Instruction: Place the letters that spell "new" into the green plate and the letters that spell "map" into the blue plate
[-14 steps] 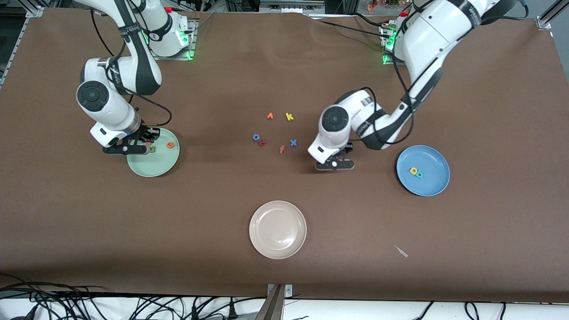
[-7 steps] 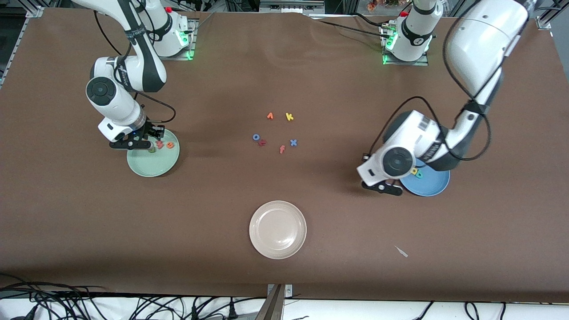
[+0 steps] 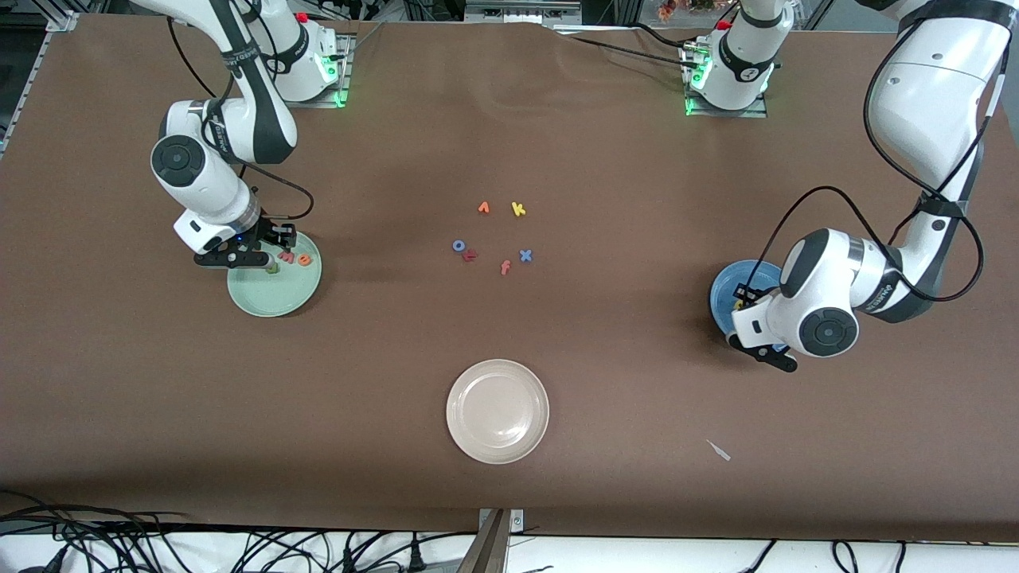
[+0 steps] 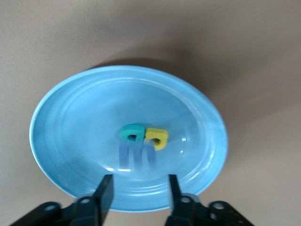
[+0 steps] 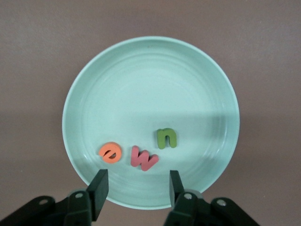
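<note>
The green plate [image 3: 275, 306] lies toward the right arm's end of the table. In the right wrist view the green plate [image 5: 150, 84] holds the orange e [image 5: 110, 152], pinkish-red w [image 5: 144, 158] and olive n [image 5: 166, 138]. My right gripper [image 5: 138, 173] hangs open over its rim [image 3: 239, 259], holding nothing. The blue plate [image 3: 723, 290] lies toward the left arm's end, mostly hidden under the left wrist. The left wrist view shows the blue plate [image 4: 84, 117] with the teal p [image 4: 132, 133], yellow a [image 4: 157, 138] and a blurred blue m [image 4: 137, 156]. My left gripper [image 4: 140, 178] is open and holds nothing.
A cream-white plate [image 3: 497, 411] sits near the front camera. Loose letters lie mid-table: an orange one [image 3: 483, 208], yellow k [image 3: 518, 209], blue o [image 3: 459, 246], dark red one [image 3: 470, 255], orange f [image 3: 505, 267], blue x [image 3: 525, 255]. A small white scrap [image 3: 719, 450] lies nearby.
The left arm swung from mid-table to over the blue plate and opened; the blue m is now in it. The right gripper opened and the w now lies in the green plate.
</note>
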Controlling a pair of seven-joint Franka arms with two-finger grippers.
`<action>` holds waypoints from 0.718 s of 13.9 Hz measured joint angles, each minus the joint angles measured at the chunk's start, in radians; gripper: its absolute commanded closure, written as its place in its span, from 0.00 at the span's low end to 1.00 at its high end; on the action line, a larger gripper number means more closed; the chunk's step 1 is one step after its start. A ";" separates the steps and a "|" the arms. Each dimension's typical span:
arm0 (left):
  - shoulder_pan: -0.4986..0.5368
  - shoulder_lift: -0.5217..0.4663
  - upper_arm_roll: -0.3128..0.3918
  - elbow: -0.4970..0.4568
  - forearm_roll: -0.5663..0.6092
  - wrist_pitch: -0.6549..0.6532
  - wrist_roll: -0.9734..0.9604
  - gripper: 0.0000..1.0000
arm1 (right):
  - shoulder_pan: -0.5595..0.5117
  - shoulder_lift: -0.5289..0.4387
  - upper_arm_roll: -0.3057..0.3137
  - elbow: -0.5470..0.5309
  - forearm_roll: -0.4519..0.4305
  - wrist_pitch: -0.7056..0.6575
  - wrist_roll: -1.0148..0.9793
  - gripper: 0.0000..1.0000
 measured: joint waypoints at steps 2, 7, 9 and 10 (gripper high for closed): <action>-0.002 0.000 -0.004 0.011 0.000 0.000 0.000 0.00 | 0.001 -0.018 0.000 0.035 0.000 -0.041 0.000 0.21; -0.005 -0.022 -0.008 0.105 -0.002 -0.114 0.000 0.00 | 0.004 -0.040 0.000 0.306 0.000 -0.384 0.000 0.01; -0.005 -0.038 -0.011 0.141 -0.028 -0.161 -0.006 0.00 | 0.004 -0.041 0.000 0.443 0.000 -0.533 0.000 0.01; -0.005 -0.045 -0.012 0.158 -0.048 -0.183 -0.008 0.00 | 0.004 -0.041 0.000 0.513 0.000 -0.605 0.000 0.01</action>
